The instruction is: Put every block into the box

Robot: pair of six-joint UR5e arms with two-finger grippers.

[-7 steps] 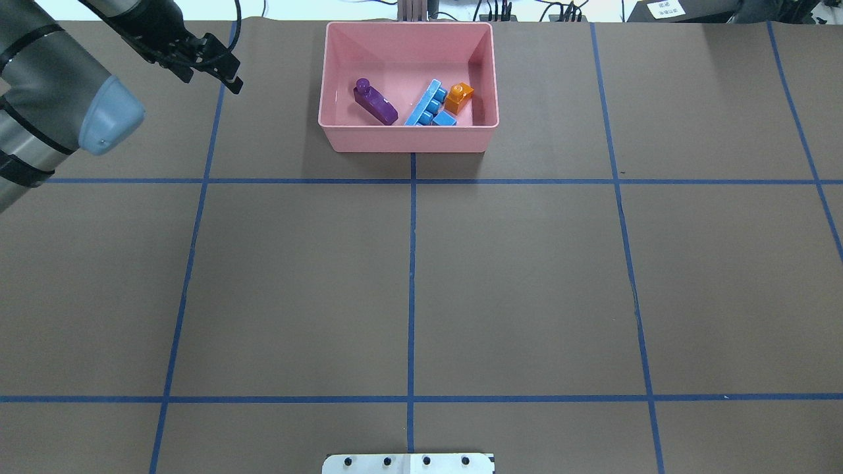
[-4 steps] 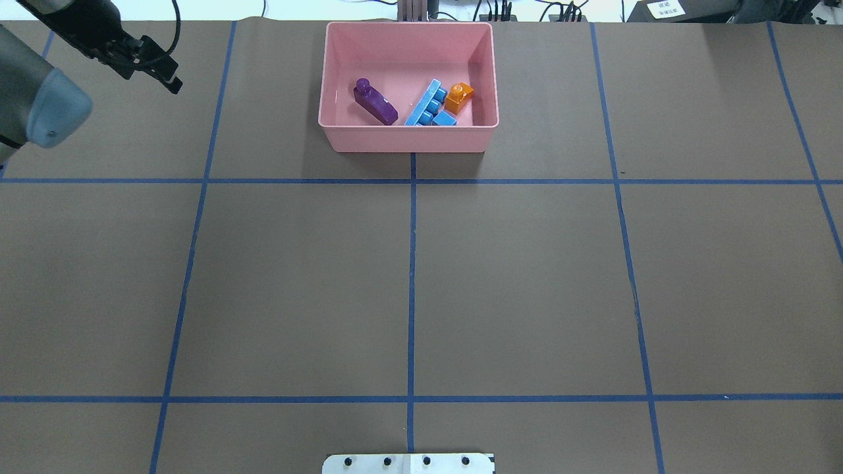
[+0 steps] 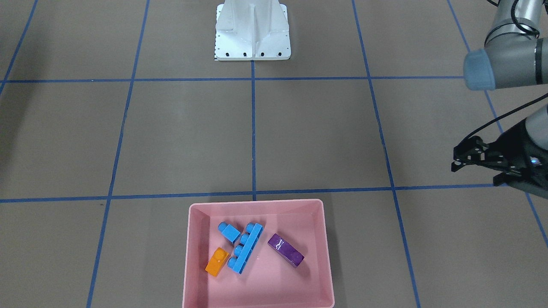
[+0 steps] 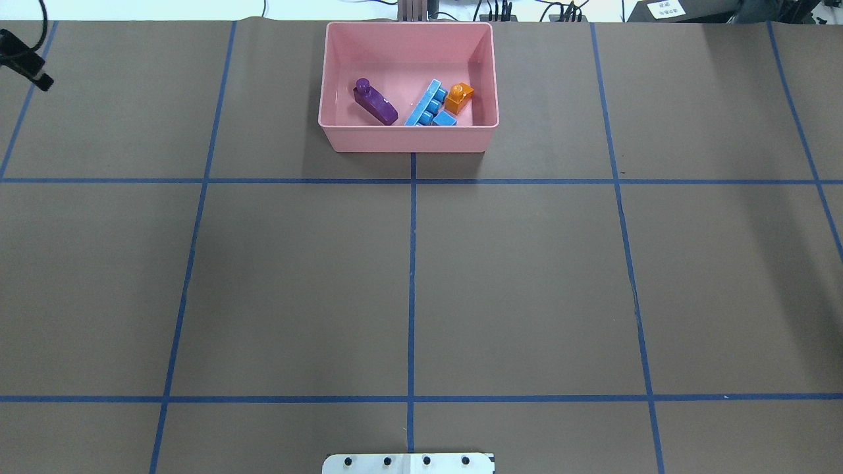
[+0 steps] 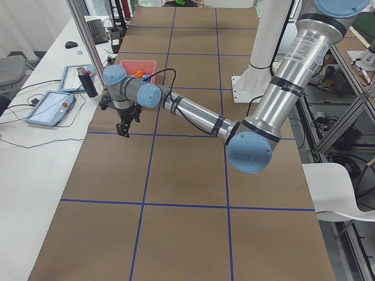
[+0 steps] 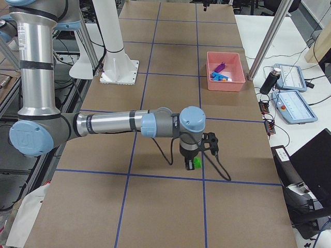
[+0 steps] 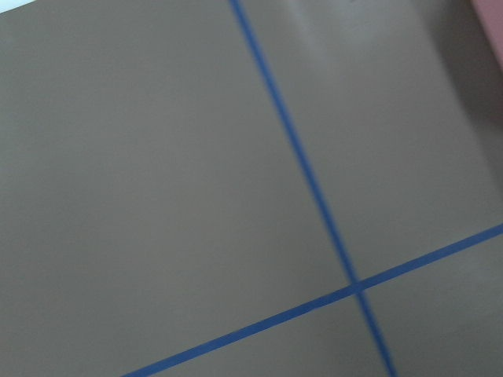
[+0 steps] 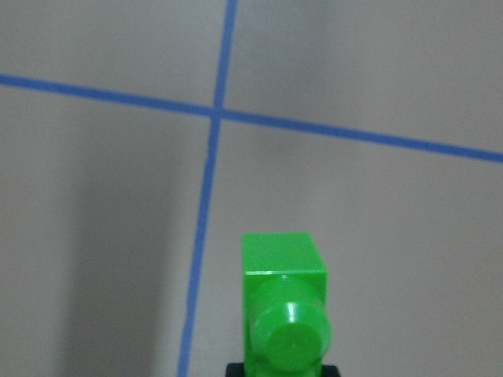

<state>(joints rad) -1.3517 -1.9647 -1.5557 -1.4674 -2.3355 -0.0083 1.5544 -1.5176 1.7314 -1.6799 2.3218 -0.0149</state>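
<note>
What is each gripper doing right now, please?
Left gripper: open, holding nothing.
Right gripper: closed on the green block.

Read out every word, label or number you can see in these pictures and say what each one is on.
None is legible.
White paper label on a dark object at the overhead view's top edge: print too small to read.
White sticker on the near left arm's silver tube: print too small to read.
White mark on the purple oblong plastic block: a squiggle, no clear letter.
</note>
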